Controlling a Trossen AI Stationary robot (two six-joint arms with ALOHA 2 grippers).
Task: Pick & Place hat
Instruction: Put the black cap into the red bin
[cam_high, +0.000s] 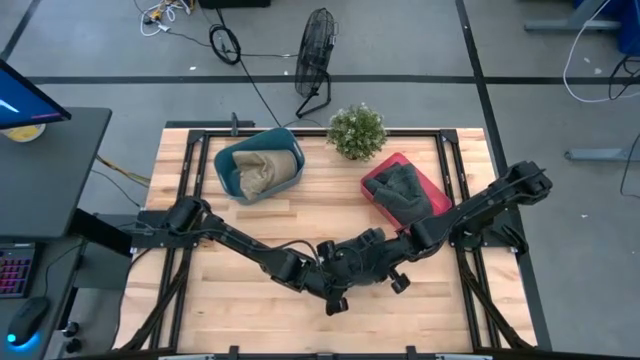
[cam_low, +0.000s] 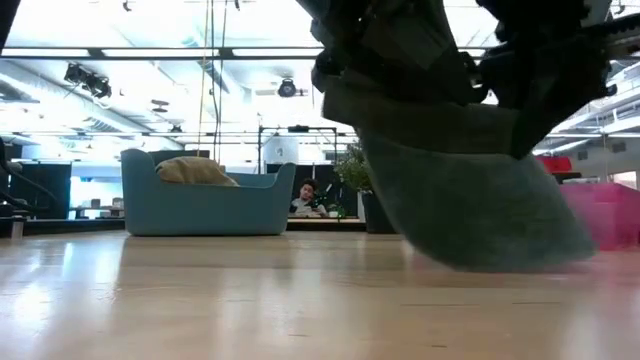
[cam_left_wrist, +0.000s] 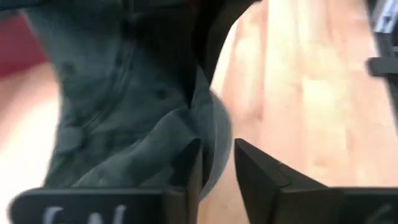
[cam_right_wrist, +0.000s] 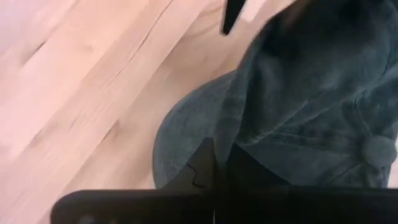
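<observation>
A grey-green cap (cam_low: 470, 190) hangs from my right gripper over the near middle of the table, brim downward. In the high view the arms cover it. My left gripper (cam_left_wrist: 217, 155) comes in from the table's left (cam_high: 325, 272). My right gripper (cam_right_wrist: 214, 162) comes in from the right (cam_high: 372, 252). Only the right one is shut on the cap. The button on the crown's top (cam_right_wrist: 376, 149) shows in the right wrist view. My left gripper has let go of the cap, its two fingers opening beside the cloth. The cap hangs below it, brim lowest. My right gripper pinches the crown's cloth (cam_right_wrist: 249, 134) where it meets the brim (cam_right_wrist: 186, 130), fingers close together. The fingers themselves hide the exact spot. The cap hangs slack beneath, close over the wood.
A blue bin (cam_high: 258, 165) with a tan hat in it stands at the far left of the table. A red bin (cam_high: 405, 190) holding a dark grey hat stands at the far right. A potted plant (cam_high: 357, 130) sits at the far edge between them. Bare wood lies on the near left.
</observation>
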